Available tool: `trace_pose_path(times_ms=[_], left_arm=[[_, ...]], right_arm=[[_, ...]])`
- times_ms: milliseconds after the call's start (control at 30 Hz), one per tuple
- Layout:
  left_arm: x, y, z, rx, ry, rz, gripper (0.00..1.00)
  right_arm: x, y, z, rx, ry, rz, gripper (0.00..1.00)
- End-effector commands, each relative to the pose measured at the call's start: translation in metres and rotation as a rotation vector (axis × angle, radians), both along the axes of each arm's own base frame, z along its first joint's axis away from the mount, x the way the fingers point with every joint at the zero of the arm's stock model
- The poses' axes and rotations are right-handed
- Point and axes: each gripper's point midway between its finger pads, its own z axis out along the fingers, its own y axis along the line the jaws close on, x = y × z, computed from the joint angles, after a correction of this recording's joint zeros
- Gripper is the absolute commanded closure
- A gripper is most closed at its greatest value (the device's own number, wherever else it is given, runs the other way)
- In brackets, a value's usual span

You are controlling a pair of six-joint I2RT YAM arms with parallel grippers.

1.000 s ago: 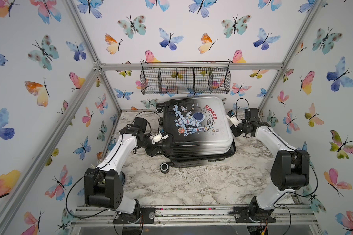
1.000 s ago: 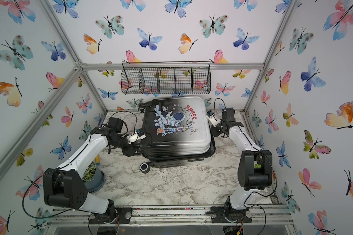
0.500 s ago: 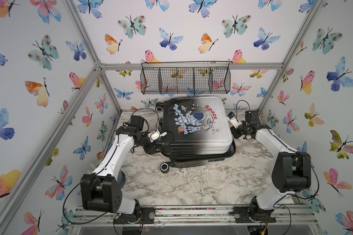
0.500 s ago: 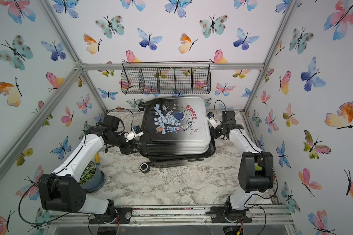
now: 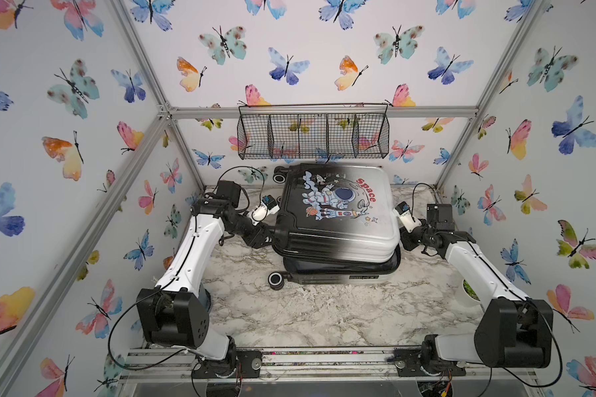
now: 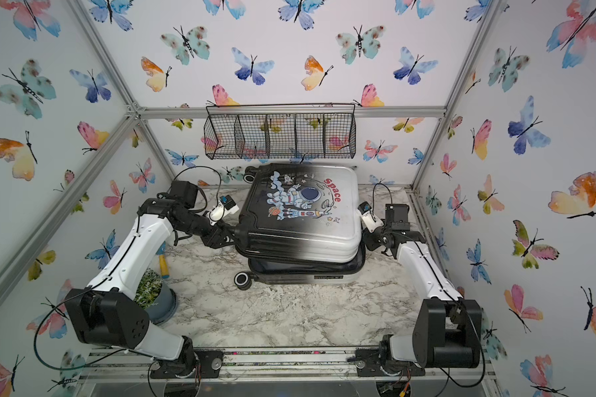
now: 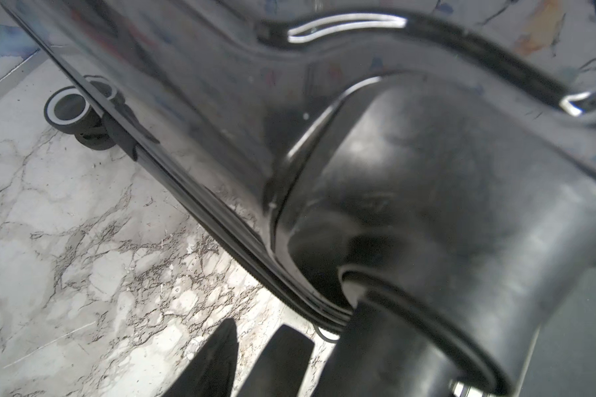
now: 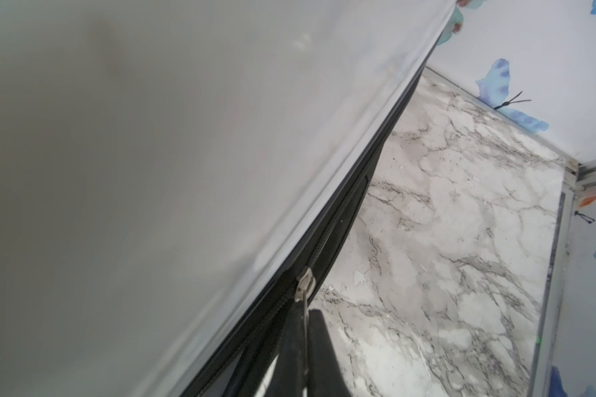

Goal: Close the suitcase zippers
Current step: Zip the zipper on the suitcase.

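The suitcase [image 5: 338,220] [image 6: 300,213] lies flat on the marble table, astronaut print up, its upper shell sitting askew over the lower one. My left gripper [image 5: 269,237] [image 7: 252,357] is at the case's black left side, next to a wheel housing [image 7: 444,192]. It is open, with the black wheel part between its fingers. The black zipper track [image 7: 200,206] [image 8: 338,220] runs along the rim. My right gripper [image 6: 365,240] [image 8: 305,314] is at the white right side, shut on the thin metal pull hanging from the silver slider [image 8: 305,283].
A wire basket [image 5: 313,132] hangs on the back wall just above the case. A potted plant [image 6: 148,285] stands by the left arm's base and a white pot [image 5: 468,292] by the right arm. A case wheel [image 5: 276,280] sticks out in front. Side walls are close.
The right arm has drawn slightly rightward and toward the front, still shut on the pull. The left wrist has shifted a little toward the back beside the case.
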Motion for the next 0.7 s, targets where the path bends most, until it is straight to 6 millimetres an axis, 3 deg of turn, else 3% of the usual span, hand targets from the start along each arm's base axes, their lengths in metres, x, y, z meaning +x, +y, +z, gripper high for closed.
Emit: trace_pose_path(times_ms=[0, 200, 433, 667], left_arm=[[0.064, 0.032, 0.039, -0.004, -0.198, 0.343, 1.0], [0.092, 0.076, 0.058, 0.037, -0.262, 0.604, 1.0], [0.098, 0.072, 0.068, -0.039, -0.223, 0.71, 1.0], [0.092, 0.074, 0.073, -0.076, -0.194, 0.776, 1.0]], right_arm=[[-0.036, 0.019, 0.011, 0.065, 0.049, 0.055, 0.97], [-0.064, 0.04, 0.022, 0.163, 0.116, 0.121, 0.96], [-0.114, 0.092, 0.041, 0.266, 0.167, 0.274, 0.97], [-0.151, 0.121, 0.065, 0.381, 0.15, 0.33, 0.97]])
